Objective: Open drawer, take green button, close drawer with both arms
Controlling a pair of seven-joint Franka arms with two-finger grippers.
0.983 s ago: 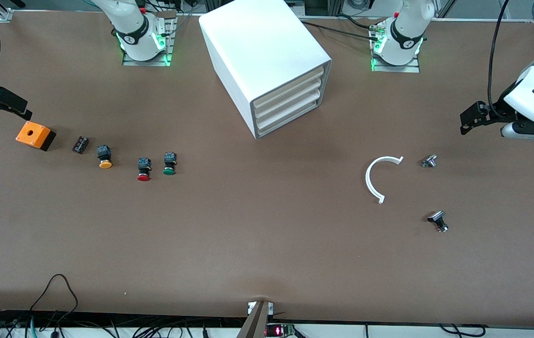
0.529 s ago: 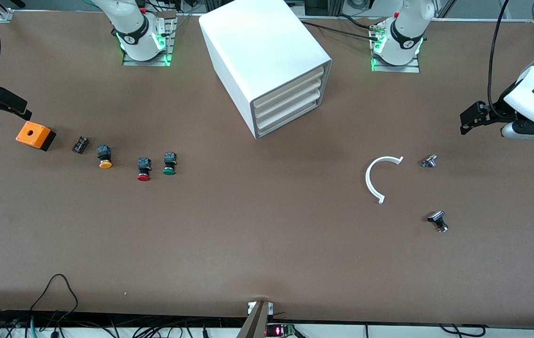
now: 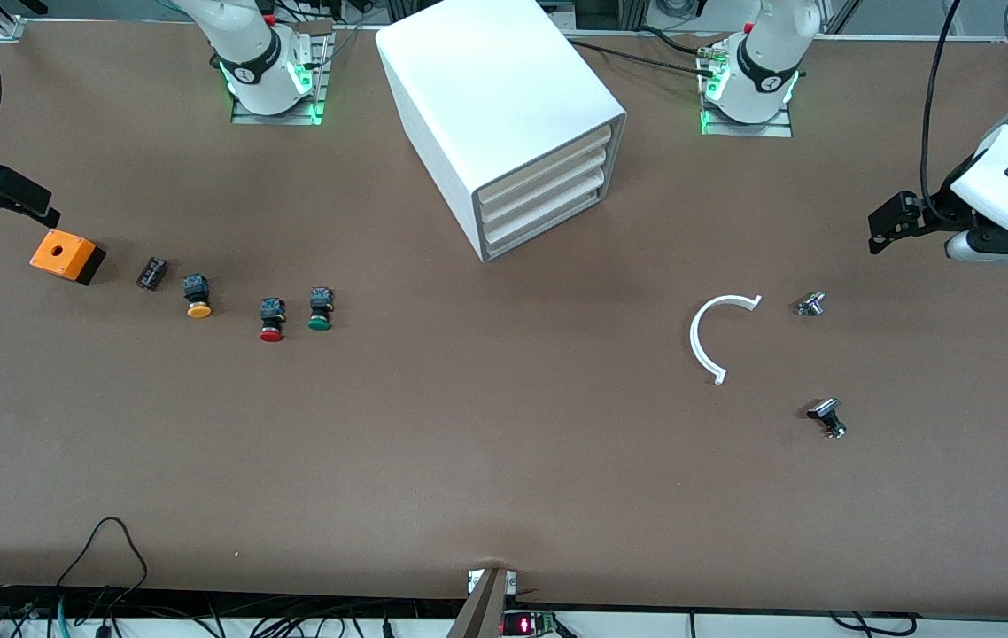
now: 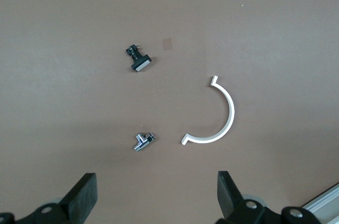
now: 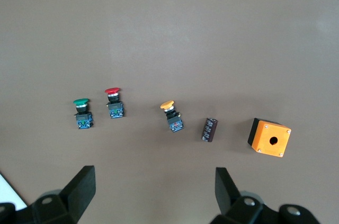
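The white cabinet (image 3: pixel 504 106) stands mid-table near the bases, its four drawers shut; the lowest drawer (image 3: pixel 545 225) sits flush. The green button (image 3: pixel 319 311) (image 5: pixel 81 109) lies on the table toward the right arm's end, beside a red-capped one (image 3: pixel 271 321) and a yellow-capped one (image 3: pixel 197 298). My right gripper (image 3: pixel 36 204) (image 5: pixel 153 189) hangs open and empty over the table edge by the orange box. My left gripper (image 3: pixel 883 229) (image 4: pixel 157 195) hangs open and empty over the left arm's end of the table.
An orange box (image 3: pixel 65 255) and a small black part (image 3: pixel 151 273) lie beside the yellow button. Toward the left arm's end lie a white arc piece (image 3: pixel 710 337), a metal fitting (image 3: pixel 810 304) and a black-capped part (image 3: pixel 827 416).
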